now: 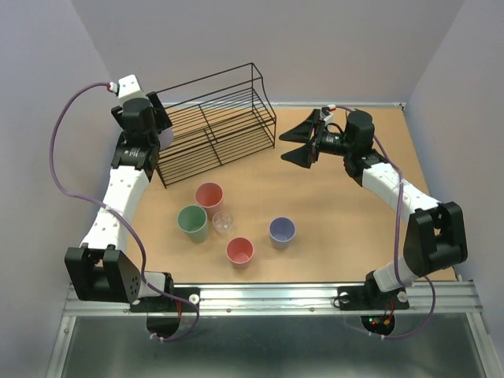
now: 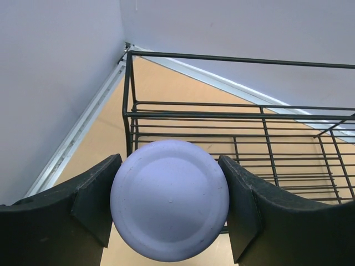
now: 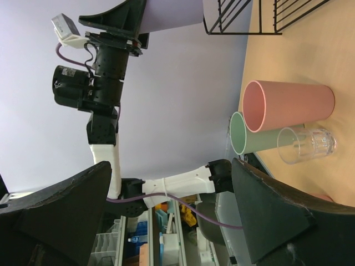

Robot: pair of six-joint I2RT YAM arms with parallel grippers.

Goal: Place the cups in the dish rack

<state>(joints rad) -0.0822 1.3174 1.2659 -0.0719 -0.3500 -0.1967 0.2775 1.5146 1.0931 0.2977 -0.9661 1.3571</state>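
Gripping a lavender cup, left fingers face the dish rack corner.

Bars and a corner post of the dish rack stand just ahead of the held lavender cup in the left gripper, with an open gap beneath the top rail. The far pink cup, green cup and clear cup crowd together mid-table. The near pink cup and loose lavender cup stand apart with bare wood around them.
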